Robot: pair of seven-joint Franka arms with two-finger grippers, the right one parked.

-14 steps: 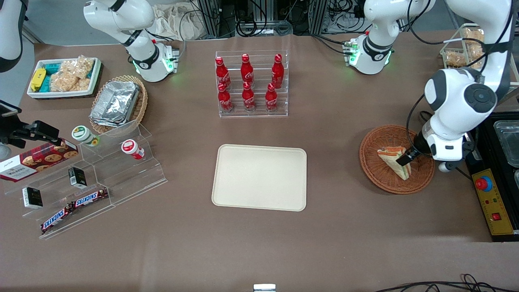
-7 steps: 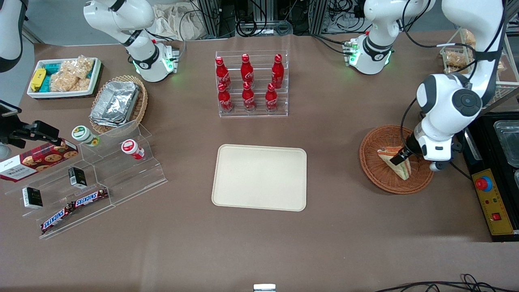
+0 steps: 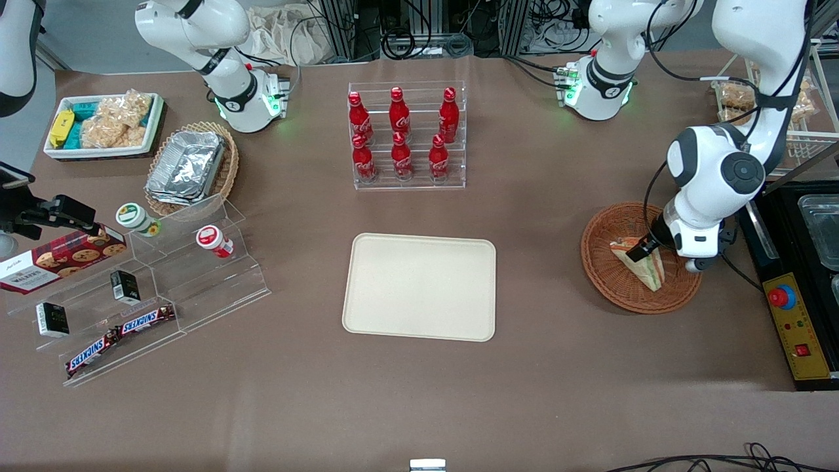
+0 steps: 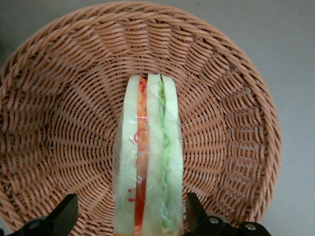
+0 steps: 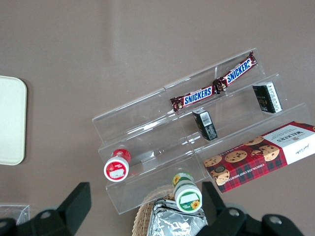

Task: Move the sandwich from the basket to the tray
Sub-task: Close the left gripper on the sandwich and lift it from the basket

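The sandwich (image 3: 645,265), a clear-wrapped wedge with pale bread and orange-red and green layers, lies in the round reddish-brown basket (image 3: 606,275) toward the working arm's end of the table. In the left wrist view the sandwich (image 4: 147,162) stands on edge on the basket's weave (image 4: 64,123). My gripper (image 3: 641,252) is low over the sandwich. Its fingers (image 4: 66,214) are open, one on each side of the wedge, with a gap to each. The cream-beige tray (image 3: 419,286) lies flat at the table's middle.
A clear rack of red cola bottles (image 3: 401,134) stands farther from the front camera than the tray. A black appliance with a red button (image 3: 796,314) sits beside the basket. A wire rack of bagged snacks (image 3: 767,98) stands near the working arm's base. Stepped acrylic shelves (image 3: 151,288) lie toward the parked arm's end.
My gripper has moved a little away from the front camera and toward the tray side of the basket, staying over the sandwich. The sandwich has not moved.
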